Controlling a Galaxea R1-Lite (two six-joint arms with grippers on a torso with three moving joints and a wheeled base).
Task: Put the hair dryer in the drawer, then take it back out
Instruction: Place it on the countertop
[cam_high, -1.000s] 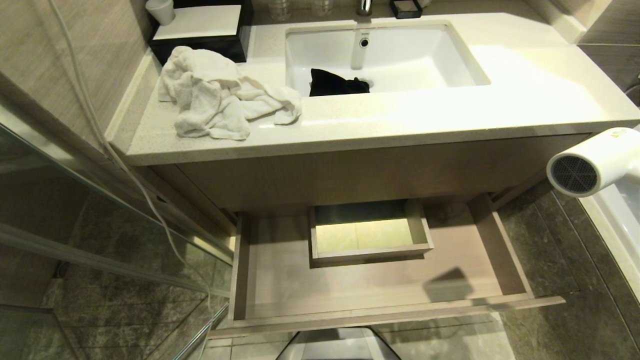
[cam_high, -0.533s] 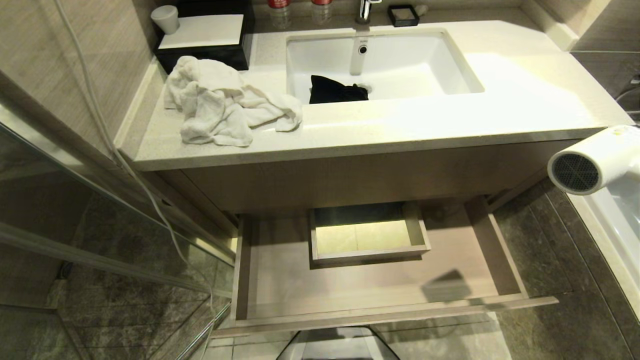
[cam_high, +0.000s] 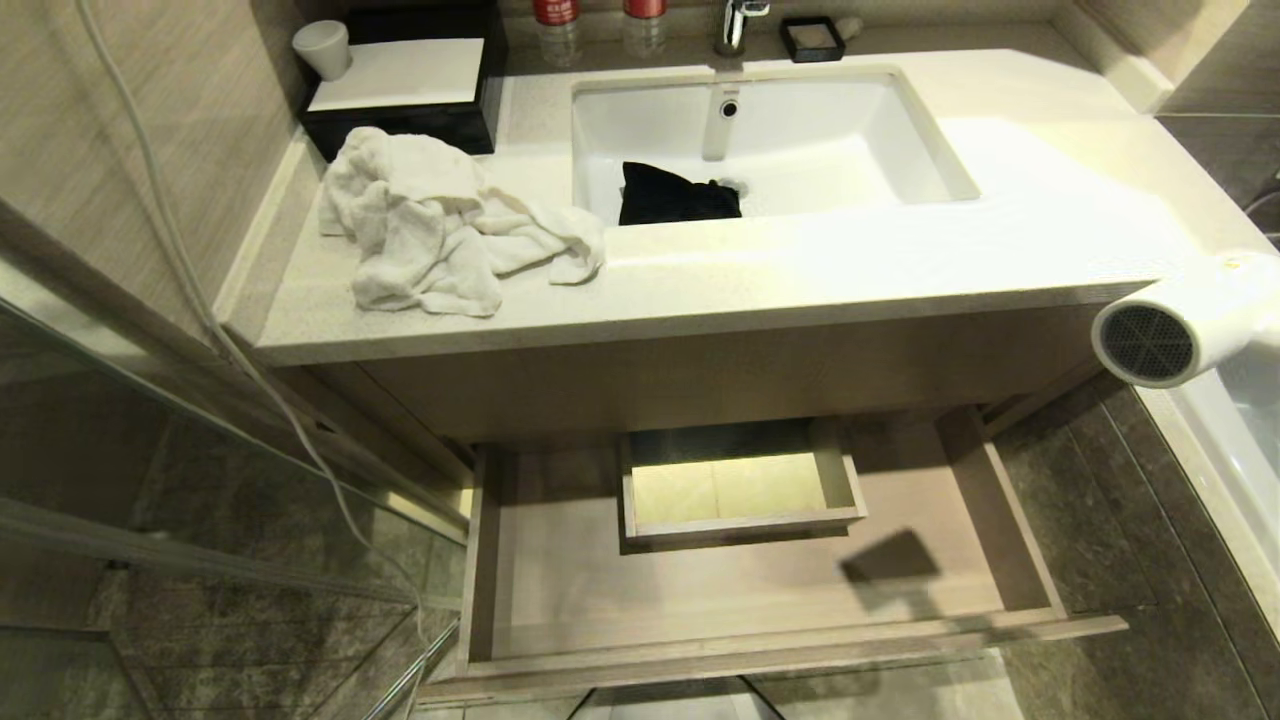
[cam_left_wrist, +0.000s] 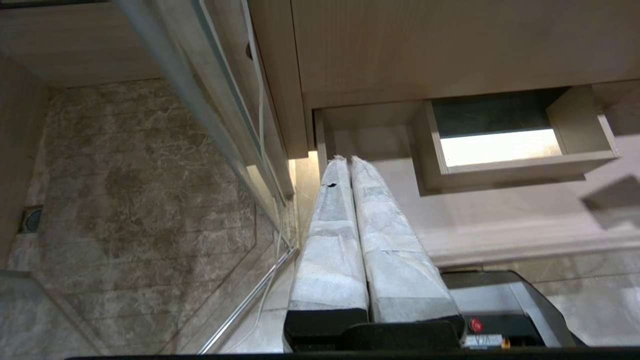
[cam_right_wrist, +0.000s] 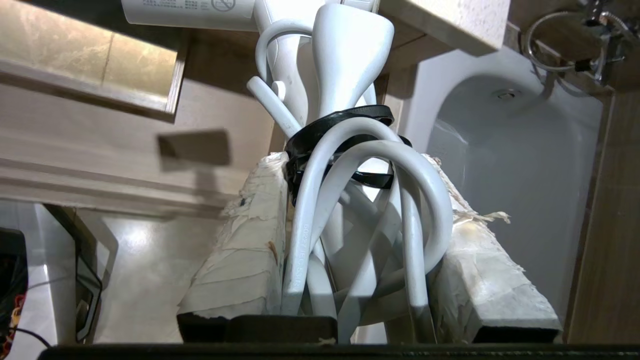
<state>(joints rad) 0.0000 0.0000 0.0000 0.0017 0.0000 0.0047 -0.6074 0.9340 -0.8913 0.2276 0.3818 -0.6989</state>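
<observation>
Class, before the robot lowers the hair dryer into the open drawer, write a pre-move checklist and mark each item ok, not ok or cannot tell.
1. Hair dryer held by right gripper, jaws clamped on its cord bundle: ok.
2. Drawer pulled open: ok.
3. Drawer floor bare enough to take the dryer: ok.
4. Dryer above the drawer: not ok; it hangs off to the right, beside the counter.
5. Left gripper out of the way, jaws shut, low near the drawer's left end: ok.
6. Grip firm enough: cannot tell.
</observation>
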